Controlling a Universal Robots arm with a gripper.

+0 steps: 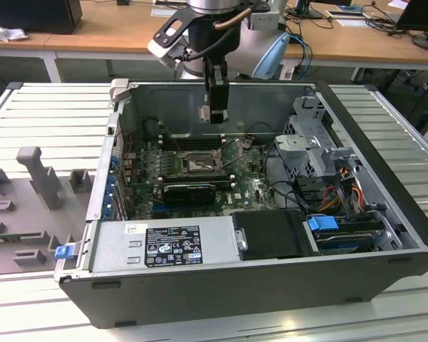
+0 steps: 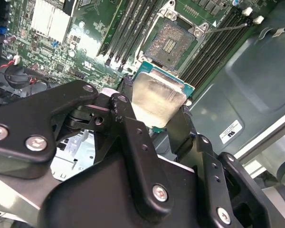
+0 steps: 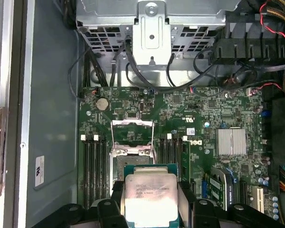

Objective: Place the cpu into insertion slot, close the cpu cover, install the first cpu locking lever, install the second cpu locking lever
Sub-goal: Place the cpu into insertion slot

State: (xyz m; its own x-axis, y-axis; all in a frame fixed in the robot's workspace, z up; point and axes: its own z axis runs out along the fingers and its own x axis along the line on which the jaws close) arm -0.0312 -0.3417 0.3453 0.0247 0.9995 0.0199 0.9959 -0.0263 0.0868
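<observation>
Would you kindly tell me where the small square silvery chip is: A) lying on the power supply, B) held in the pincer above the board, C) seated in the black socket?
B: both wrist views show the small square silvery chip clamped in the black pincer, the square black socket empty.

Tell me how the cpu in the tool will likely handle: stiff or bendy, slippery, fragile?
Probably stiff: the cpu sits flat and unbent while the tool pinches it by its edges. Its smooth metal face looks slippery, so it might shift in that narrow grip. Likely light, being thin and small.
</observation>
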